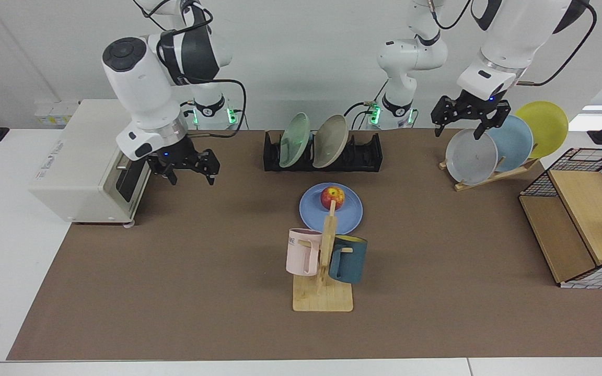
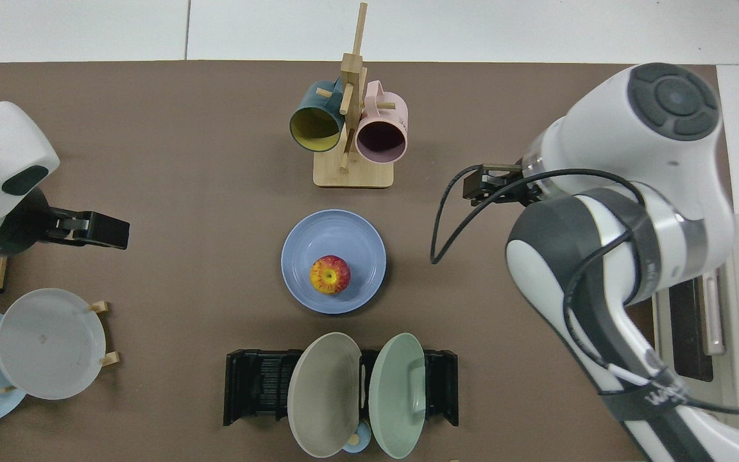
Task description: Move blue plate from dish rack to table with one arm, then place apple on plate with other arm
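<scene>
apple (image 1: pixel 333 197) seated on blue plate (image 1: pixel 348 214), tabletop (image 1: pixel 175 292), before dish rack (image 1: pixel 363 154) | right gripper (image 1: pixel 186 169) nearer plate, fingers spread, empty | left gripper (image 1: pixel 467 122) parked farther from plate, fingers spread, empty

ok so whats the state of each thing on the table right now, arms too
blue plate: flat on the table, out of the dish rack
apple: resting on the blue plate, free
dish rack: holds two plates on edge
mugs: hanging on the wooden stand
left gripper: open, above the table
right gripper: open, empty, beside the toaster oven
</scene>
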